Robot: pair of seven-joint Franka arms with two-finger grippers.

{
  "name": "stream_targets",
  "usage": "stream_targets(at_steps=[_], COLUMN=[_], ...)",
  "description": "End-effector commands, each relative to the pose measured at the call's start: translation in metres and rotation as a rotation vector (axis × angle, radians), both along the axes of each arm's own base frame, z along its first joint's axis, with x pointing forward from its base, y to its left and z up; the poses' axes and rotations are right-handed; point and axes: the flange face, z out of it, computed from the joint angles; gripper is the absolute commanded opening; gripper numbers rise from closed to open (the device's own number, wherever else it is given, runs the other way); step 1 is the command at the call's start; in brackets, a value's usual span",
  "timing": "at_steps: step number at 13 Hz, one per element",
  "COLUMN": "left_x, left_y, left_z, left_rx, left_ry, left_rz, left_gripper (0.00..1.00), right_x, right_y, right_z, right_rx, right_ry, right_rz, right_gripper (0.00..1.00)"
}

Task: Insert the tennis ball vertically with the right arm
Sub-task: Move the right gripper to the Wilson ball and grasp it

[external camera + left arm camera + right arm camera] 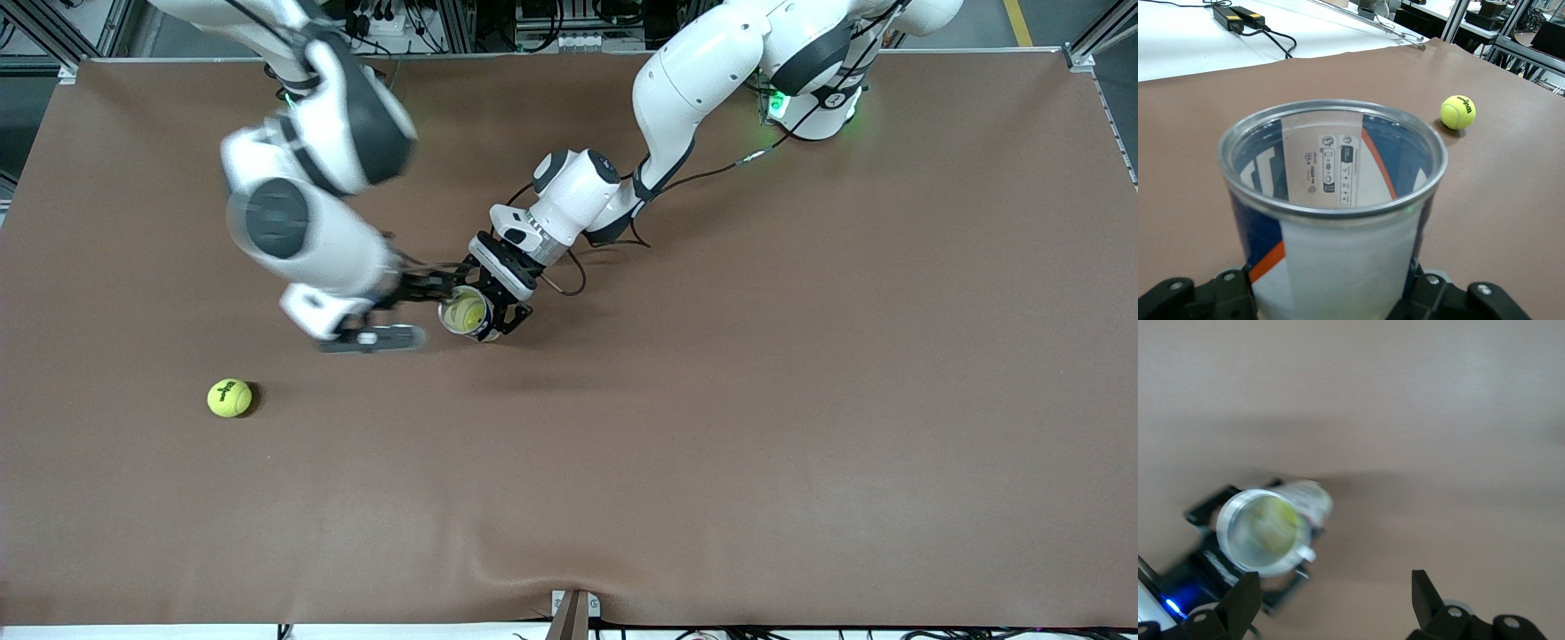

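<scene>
My left gripper (478, 318) is shut on a clear tennis ball can (443, 316) with a blue, white and orange label, holding it upright with its mouth open upward. A yellow tennis ball (466, 311) lies inside the can; it also shows in the right wrist view (1268, 523). My right gripper (425, 286) is open and empty, well above the can's mouth and off to the right arm's side. In the right wrist view its fingers (1239, 603) spread wide over the table next to the can (1265, 532). A second yellow tennis ball (229, 397) lies loose on the table.
The brown table (711, 400) is bare apart from these things. The loose ball (1457, 112) lies nearer the front camera than the can (1338, 253) and toward the right arm's end. Cables and metal framing run past the table's edges.
</scene>
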Motion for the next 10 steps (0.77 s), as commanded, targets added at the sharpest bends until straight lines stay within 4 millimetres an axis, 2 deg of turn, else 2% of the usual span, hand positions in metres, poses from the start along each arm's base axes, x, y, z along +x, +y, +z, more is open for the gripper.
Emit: stream_targets(at_steps=[1,4,6,7,8,10], left_x=[0.001,0.0,0.0,0.0,-0.001,-0.001], left_y=[-0.004,-0.005,-0.005,-0.005,-0.005,-0.005], left_z=[-0.005,-0.005,-0.005,-0.004,-0.004,-0.004], left_rx=[-0.011,-0.011,-0.011,-0.012,-0.012,-0.012], left_ry=[0.003,0.003,0.003,0.003,0.003,0.003], left_rz=[0.016,0.015,0.015,0.016,0.014,0.014], left_gripper=[0.77,0.77,0.77,0.77,0.77,0.77], right_x=[0.002,0.012,0.016,0.018,0.023,0.03], right_y=[-0.091,-0.193,-0.247,-0.266,-0.28,-0.301], right_z=[0.019,0.02,0.014,0.01,-0.003,-0.05], right_rx=[0.01,0.005,-0.063,-0.102,-0.127,-0.142], right_ry=[0.03,0.022,0.022,0.022,0.022,0.001], right_rz=[0.022,0.022,0.056,0.075,0.074,0.064], right_gripper=[1.0,1.0,1.0,1.0,1.0,1.0])
